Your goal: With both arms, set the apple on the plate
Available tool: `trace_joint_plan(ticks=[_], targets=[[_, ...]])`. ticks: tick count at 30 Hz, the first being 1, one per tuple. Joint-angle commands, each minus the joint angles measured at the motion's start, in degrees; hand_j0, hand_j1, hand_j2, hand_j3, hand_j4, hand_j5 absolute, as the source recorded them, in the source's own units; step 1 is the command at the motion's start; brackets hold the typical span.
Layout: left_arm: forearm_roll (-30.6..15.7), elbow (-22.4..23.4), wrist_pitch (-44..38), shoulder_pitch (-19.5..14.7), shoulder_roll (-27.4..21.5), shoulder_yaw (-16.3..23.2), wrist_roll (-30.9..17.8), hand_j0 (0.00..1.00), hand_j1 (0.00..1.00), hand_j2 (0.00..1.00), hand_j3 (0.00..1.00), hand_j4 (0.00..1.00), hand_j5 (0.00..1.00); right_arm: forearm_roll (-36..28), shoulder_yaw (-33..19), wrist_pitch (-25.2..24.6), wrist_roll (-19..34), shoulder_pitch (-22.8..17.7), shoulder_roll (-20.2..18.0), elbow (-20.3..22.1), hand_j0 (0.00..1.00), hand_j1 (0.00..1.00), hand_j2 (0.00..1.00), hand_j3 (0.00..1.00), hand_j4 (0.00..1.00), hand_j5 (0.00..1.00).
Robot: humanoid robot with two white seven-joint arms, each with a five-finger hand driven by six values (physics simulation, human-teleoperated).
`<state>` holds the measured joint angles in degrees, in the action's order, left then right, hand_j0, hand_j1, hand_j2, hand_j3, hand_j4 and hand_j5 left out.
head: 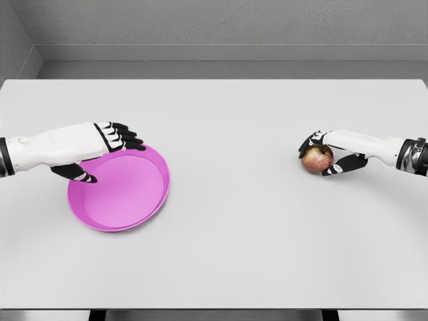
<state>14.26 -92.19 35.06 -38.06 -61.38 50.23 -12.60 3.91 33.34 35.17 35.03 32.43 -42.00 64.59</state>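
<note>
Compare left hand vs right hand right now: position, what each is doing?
The left hand is over the upper-left rim of the pink plate, fingers extended and thumb reaching down toward it; the right hand is far to the right, fingers curled around the apple. The left hand holds nothing; the right grips the fruit on the table. Both have black fingers on white arms.

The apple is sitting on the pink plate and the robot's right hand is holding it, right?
Not quite. The apple is on the white table, far from the pink plate. The right hand is holding it, as the head view shows.
</note>
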Motion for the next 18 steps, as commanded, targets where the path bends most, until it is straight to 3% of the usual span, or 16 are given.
trace_joint_plan(ticks=[1, 9, 12, 13, 16, 18], targets=[[-0.4, 0.0, -0.1, 0.0, -0.1, 0.0, 0.0, 1.0, 1.0, 1.0, 1.0, 1.0, 1.0, -0.5, -0.1, -0.2, 0.0, 0.0, 0.1, 0.1, 0.55, 0.55, 0.55, 0.55, 0.55, 0.55], [-0.4, 0.0, -0.1, 0.1, -0.1, 0.0, 0.0, 1.0, 1.0, 1.0, 1.0, 1.0, 1.0, -0.8, -0.1, -0.2, 0.0, 0.1, 0.6, 0.4, 0.54, 0.54, 0.54, 0.54, 0.54, 0.54], [-0.4, 0.0, -0.1, 0.1, -0.1, 0.0, 0.0, 1.0, 1.0, 1.0, 1.0, 1.0, 1.0, -1.1, 0.2, -0.2, 0.0, 0.2, 0.5, 5.3, 0.53, 0.53, 0.53, 0.53, 0.53, 0.53], [-0.4, 0.0, -0.1, 0.1, -0.1, 0.0, 0.0, 1.0, 1.0, 1.0, 1.0, 1.0, 1.0, -1.1, 2.4, -0.2, 0.0, 0.4, 0.8, 7.7, 0.49, 0.49, 0.49, 0.49, 0.49, 0.49], [-0.4, 0.0, -0.1, 0.1, -0.1, 0.0, 0.0, 1.0, 1.0, 1.0, 1.0, 1.0, 1.0, -0.9, 7.6, -0.2, 0.0, 2.8, 4.3, 8.1, 0.48, 0.48, 0.48, 0.48, 0.48, 0.48], [-0.4, 0.0, -0.1, 0.1, -0.1, 0.0, 0.0, 1.0, 1.0, 1.0, 1.0, 1.0, 1.0, -1.0, 8.0, -0.2, 0.0, 3.8, 5.8, 8.1, 0.48, 0.48, 0.48, 0.48, 0.48, 0.48]])
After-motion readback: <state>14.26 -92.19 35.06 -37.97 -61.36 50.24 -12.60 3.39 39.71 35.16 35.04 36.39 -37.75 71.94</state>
